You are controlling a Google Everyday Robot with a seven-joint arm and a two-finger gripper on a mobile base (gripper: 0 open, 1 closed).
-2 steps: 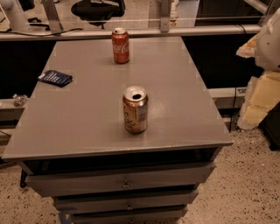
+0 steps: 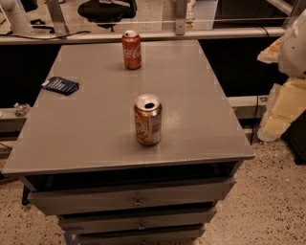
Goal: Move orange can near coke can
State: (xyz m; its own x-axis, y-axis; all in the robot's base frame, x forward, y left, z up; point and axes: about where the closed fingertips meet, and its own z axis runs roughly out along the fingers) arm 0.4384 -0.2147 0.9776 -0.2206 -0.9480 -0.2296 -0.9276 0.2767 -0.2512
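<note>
The orange can [image 2: 147,120], copper-toned with a pale label patch and an opened silver top, stands upright near the front middle of the grey table [image 2: 86,129]. The coke can [image 2: 131,50], red with white script, stands upright near the table's far edge, well apart from the orange can. My gripper [image 2: 281,112] shows as pale white and beige parts at the right edge of the view, off the table and far to the right of both cans. It holds nothing that I can see.
A dark blue packet [image 2: 60,85] lies near the table's left edge. Drawers [image 2: 136,198] sit under the tabletop. A rail [image 2: 143,36] and a black chair base [image 2: 106,9] stand behind the table. Speckled floor lies to the right.
</note>
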